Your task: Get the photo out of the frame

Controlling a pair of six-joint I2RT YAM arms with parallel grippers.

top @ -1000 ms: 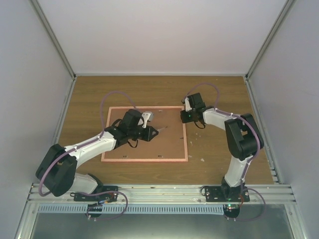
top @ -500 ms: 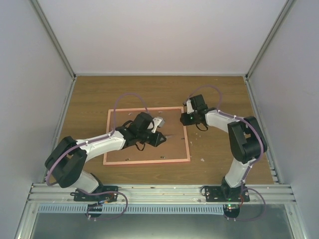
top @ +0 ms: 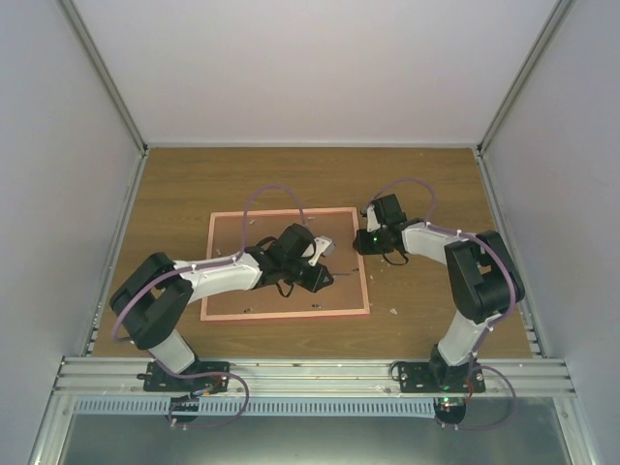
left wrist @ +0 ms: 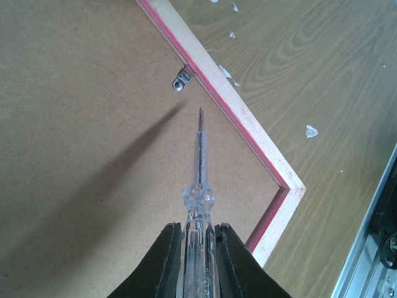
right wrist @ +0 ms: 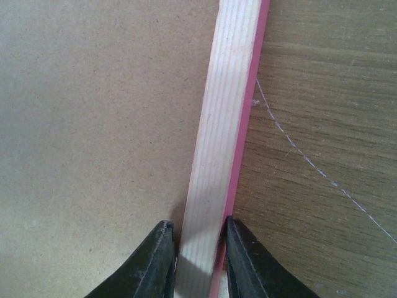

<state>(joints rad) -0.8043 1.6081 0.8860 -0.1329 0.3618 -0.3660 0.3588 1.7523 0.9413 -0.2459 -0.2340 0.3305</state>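
- There's the frame (top: 291, 313), face-down mid-table.
- Left gripper (left wrist: 197, 234) clamps a clear screwdriver (left wrist: 198, 161), with the clip (left wrist: 181, 79) at its tip's 11 o'clock.
- Right gripper (right wrist: 197, 237) straddles the frame's 2 o'clock rim, slightly parted; can't tell if it's pinching.

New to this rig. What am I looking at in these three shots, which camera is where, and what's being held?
Two small robot arms are bolted at the near edge of a wooden table. The wide shot comes from a fixed camera above and behind them, so the left arm is on the left and the right arm on the right. The other two shots come from a camera on each wrist, looking along that arm's own fingers.

The frame lies face down on the table, showing its brown backing board and a pale rim with a pink edge. The photo is not visible.

The left gripper holds a clear-handled screwdriver, its tip near a small metal clip at the rim. The right gripper straddles the rim on the frame's right side, apparently to steady it.
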